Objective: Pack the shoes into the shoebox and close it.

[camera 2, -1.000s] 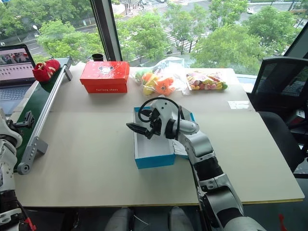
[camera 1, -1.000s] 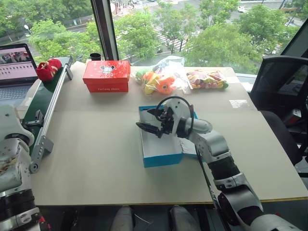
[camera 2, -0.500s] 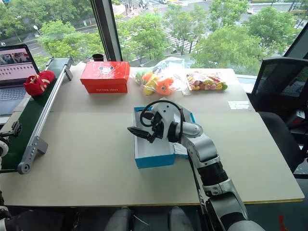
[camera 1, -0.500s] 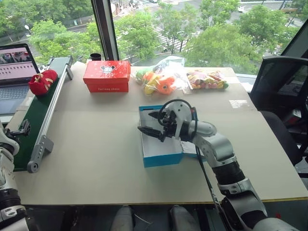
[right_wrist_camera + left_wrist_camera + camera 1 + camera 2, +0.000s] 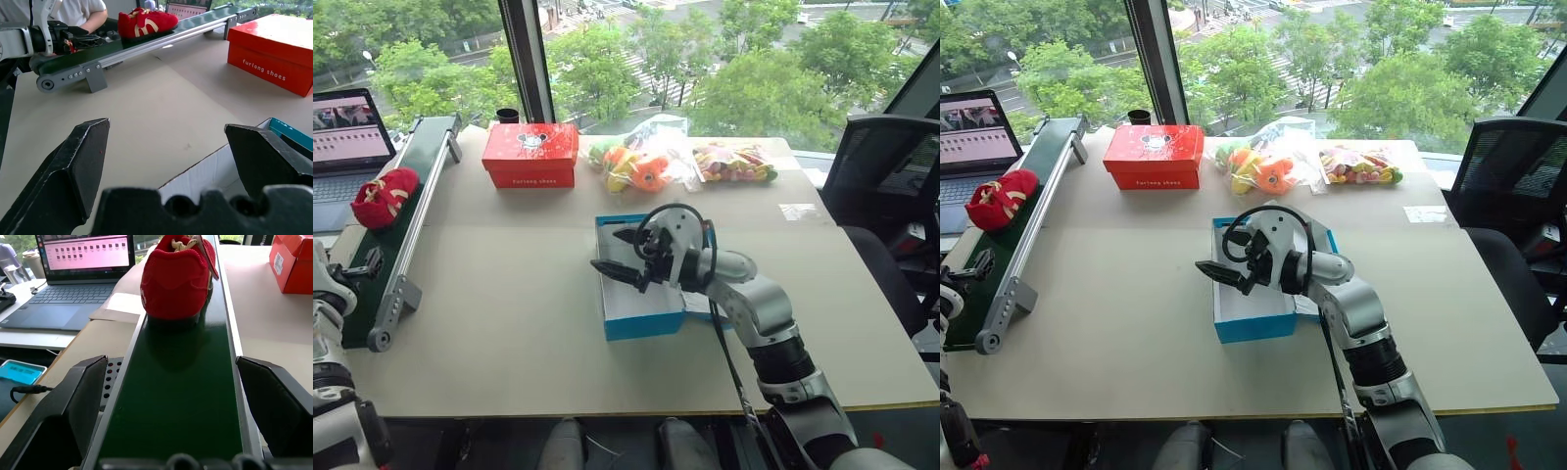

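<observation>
A red shoe (image 5: 380, 196) with cream laces lies on the green conveyor belt (image 5: 399, 211) at the table's left edge. My left gripper (image 5: 171, 367) is open at the near end of the belt, one finger on each side, with the shoe (image 5: 176, 279) a little way ahead of it. The blue shoebox (image 5: 644, 325) stands open mid-table, its white inside showing and nothing in it. Just above the box's left part my right gripper (image 5: 609, 252) hovers open and pointing left, holding nothing. The right wrist view shows the shoe (image 5: 146, 22) far off on the belt.
A red box (image 5: 530, 154), a black cup (image 5: 507, 115) and two bags of colourful toys (image 5: 646, 162) line the far edge. A laptop (image 5: 347, 132) sits left of the belt, and an office chair (image 5: 881, 176) stands at the right. A person in a white shirt (image 5: 83, 10) sits beyond the belt.
The shoe has ridden down the belt toward its near end. My left arm has sunk and swung out to the left. The right gripper has stayed over the box.
</observation>
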Available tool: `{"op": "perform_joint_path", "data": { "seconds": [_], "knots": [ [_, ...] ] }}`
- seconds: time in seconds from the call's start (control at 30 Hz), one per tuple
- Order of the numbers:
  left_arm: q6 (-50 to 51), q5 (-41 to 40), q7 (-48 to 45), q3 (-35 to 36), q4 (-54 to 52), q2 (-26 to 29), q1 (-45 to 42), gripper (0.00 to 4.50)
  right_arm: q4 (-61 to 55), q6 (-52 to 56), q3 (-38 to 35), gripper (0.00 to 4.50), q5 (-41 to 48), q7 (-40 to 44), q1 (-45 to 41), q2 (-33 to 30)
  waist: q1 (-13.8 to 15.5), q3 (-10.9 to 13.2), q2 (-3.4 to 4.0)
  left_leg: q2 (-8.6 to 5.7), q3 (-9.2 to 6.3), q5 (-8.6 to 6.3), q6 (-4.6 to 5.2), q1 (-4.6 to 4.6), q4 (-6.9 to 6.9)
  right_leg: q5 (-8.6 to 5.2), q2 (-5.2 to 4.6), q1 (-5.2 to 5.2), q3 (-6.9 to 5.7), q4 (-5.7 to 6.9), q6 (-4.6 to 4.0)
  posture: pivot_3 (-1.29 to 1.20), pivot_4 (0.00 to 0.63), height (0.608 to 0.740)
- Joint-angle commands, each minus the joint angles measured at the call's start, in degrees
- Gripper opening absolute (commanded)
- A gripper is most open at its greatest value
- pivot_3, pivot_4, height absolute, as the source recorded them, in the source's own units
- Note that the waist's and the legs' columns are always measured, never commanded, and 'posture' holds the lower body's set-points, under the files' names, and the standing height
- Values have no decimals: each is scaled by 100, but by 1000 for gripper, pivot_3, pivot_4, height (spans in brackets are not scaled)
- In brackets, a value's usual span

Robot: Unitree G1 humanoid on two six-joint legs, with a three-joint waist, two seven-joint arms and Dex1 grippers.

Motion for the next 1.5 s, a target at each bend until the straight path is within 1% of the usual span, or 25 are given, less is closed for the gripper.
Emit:
{"op": "perform_joint_path", "data": {
  "seconds": [0.03,0.27,0.33,0.57,0.6,0.73,0.77,0.83,0.9,0.93,0.97,1.03,1.13,1.17,1.27,1.33,1.37,1.43,1.5],
  "knots": [
    [-143,27,28,-17,200,220,-132,4500,-308,65,-102,4465,121,-78,-2,6,-2,0,0,0,0,0,0,0,1,0,0,0,0,1,0,0,150,739],
    [-107,-57,-22,-1,463,247,-181,4500,-387,122,-141,4465,82,-138,33,-119,3,0,-1,1,-1,0,0,0,3,0,0,-1,-1,4,0,0,150,739],
    [-133,-183,-120,90,458,217,-225,4500,-367,71,-121,4465,10,-172,36,-171,4,0,-2,1,-1,0,0,0,3,0,0,-1,-2,4,0,0,150,739],
    [-126,-234,-222,70,448,177,-292,4500,-330,45,-96,4465,-50,-218,58,-259,5,0,-2,1,-2,0,0,0,4,0,0,-1,-3,6,0,0,150,739],
    [-109,-277,-302,76,415,139,-320,3976,-318,41,-96,4500,-64,-232,51,-264,15,0,-2,1,-2,0,0,0,4,0,0,-1,-4,6,0,0,150,739],
    [-16,-321,-463,-33,197,-2,-462,2822,-292,44,-128,4500,-81,-291,13,-289,63,0,-3,1,-6,1,-1,0,8,0,0,2,-9,6,0,0,150,739],
    [-3,-306,-480,-89,105,-46,-509,2635,-287,51,-144,4500,-78,-305,3,-296,83,0,-3,0,-8,2,-1,0,10,0,0,4,-11,7,0,0,150,739],
    [96,-349,-570,-208,-311,-219,-679,2590,-308,97,-205,4500,-32,-323,-29,-315,123,0,-3,0,-12,3,-2,0,13,0,0,6,-16,7,0,0,150,739],
    [532,-568,-749,-475,-1462,-591,-903,2590,-355,288,-466,4500,209,-419,-139,-258,185,4,-11,0,-15,4,-3,-4,18,0,0,8,-19,9,0,0,150,739],
    [879,-742,-706,-610,-2190,-820,-976,2590,-372,442,-671,4500,419,-516,-221,-180,193,5,-13,-1,-29,6,-7,-16,26,0,0,8,-31,11,0,0,150,739],
    [1136,-854,-647,-683,-2688,-965,-1003,2590,-383,551,-806,4500,560,-586,-278,-121,195,3,-18,-1,-32,6,-7,-19,27,1,0,7,-33,10,-1,0,150,739],
    [1639,-988,-421,-1003,-3769,-1347,-1104,2590,-364,1066,-1344,4500,1197,-906,-475,159,212,4,-20,-2,-42,7,-8,-32,34,2,0,9,-39,11,-2,0,150,739],
    [2391,-1016,89,-1469,-5078,-1876,-1205,2590,-300,1328,-1503,4500,1165,-1262,-603,200,163,3,-21,-3,-55,6,-7,-45,60,2,-2,8,-52,41,-3,0,150,739],
    [2637,-1091,281,-1736,-5585,-2197,-1302,2590,-158,1512,-1987,4500,1599,-1698,-785,462,136,3,-21,-3,-57,4,-4,-43,60,2,-2,12,-52,42,-3,0,150,739],
    [3117,-1242,562,-2206,-6471,-2800,-1420,2590,188,1893,-3121,4500,2664,-2686,-1179,1004,107,5,-19,-3,-58,2,-1,-38,59,2,-2,10,-52,41,-3,0,150,739],
    [3327,-1348,664,-2314,-6792,-3043,-1417,2590,292,2124,-3546,4500,3232,-3046,-1262,1179,68,6,-17,-3,-57,2,-1,-37,60,2,-1,5,-51,41,-3,0,150,739],
    [3477,-1451,777,-2395,-6969,-3254,-1420,2590,362,2192,-3764,4500,3534,-3218,-1243,1273,40,6,-17,-3,-58,3,-1,-35,60,2,0,5,-51,42,-3,0,150,739],
    [3710,-1604,887,-2489,-7208,-3507,-1391,2590,418,2223,-3998,4500,3915,-3477,-1205,1367,19,6,-17,-2,-61,3,0,-29,60,2,0,12,-51,42,-3,0,150,739],
    [3810,-1543,946,-2633,-7354,-3632,-1297,2590,371,2152,-4138,4500,4208,-3618,-1220,1362,-5,8,-13,-3,-59,3,0,-30,63,2,0,12,-50,40,-3,0,150,739]
  ]
}}
